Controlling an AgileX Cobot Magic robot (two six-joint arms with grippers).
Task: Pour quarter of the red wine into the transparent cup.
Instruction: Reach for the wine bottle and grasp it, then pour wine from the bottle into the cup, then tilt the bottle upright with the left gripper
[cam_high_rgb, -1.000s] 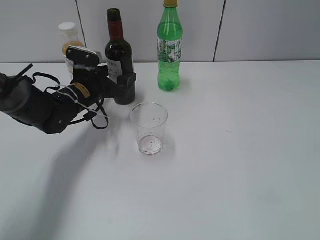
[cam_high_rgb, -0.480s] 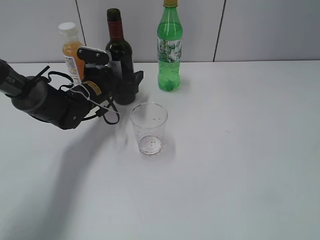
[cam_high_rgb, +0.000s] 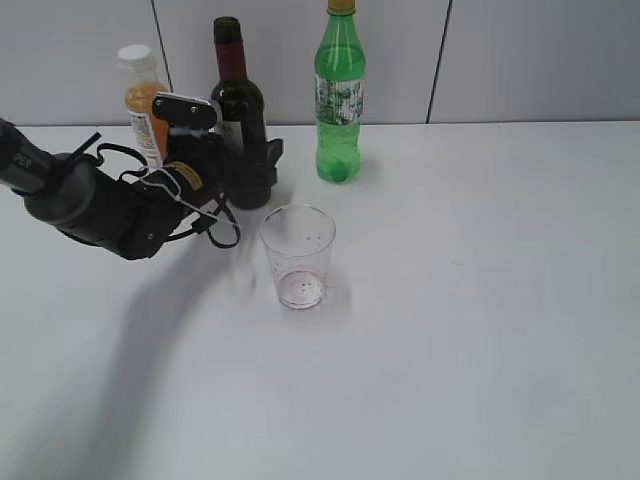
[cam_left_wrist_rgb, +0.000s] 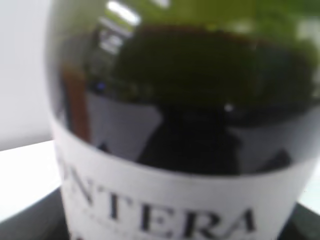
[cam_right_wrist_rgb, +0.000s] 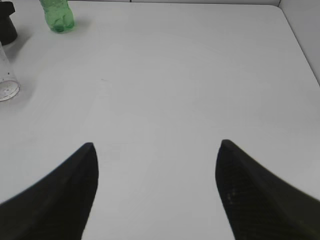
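Note:
The dark wine bottle (cam_high_rgb: 238, 100), with maroon foil neck and white label, stands upright at the back left of the table. My left gripper (cam_high_rgb: 255, 170) reaches in from the left, its fingers against both sides of the bottle's lower body. In the left wrist view the bottle (cam_left_wrist_rgb: 180, 125) fills the frame, with the gripper (cam_left_wrist_rgb: 180, 225) down at the label. The transparent cup (cam_high_rgb: 298, 255) stands upright in front of the bottle, to its right, empty; it also shows in the right wrist view (cam_right_wrist_rgb: 6, 80). My right gripper (cam_right_wrist_rgb: 157, 145) is open and empty above bare table.
A green soda bottle (cam_high_rgb: 340, 100) stands to the right of the wine bottle and also shows in the right wrist view (cam_right_wrist_rgb: 57, 12). An orange juice bottle (cam_high_rgb: 143, 100) stands behind my left arm. A grey wall runs along the back of the white table (cam_high_rgb: 480, 300).
My left arm moved forward, bringing its fingers around the wine bottle's lower body; in the last half second the fingers drew in slightly. The bottle and cup stayed in place.

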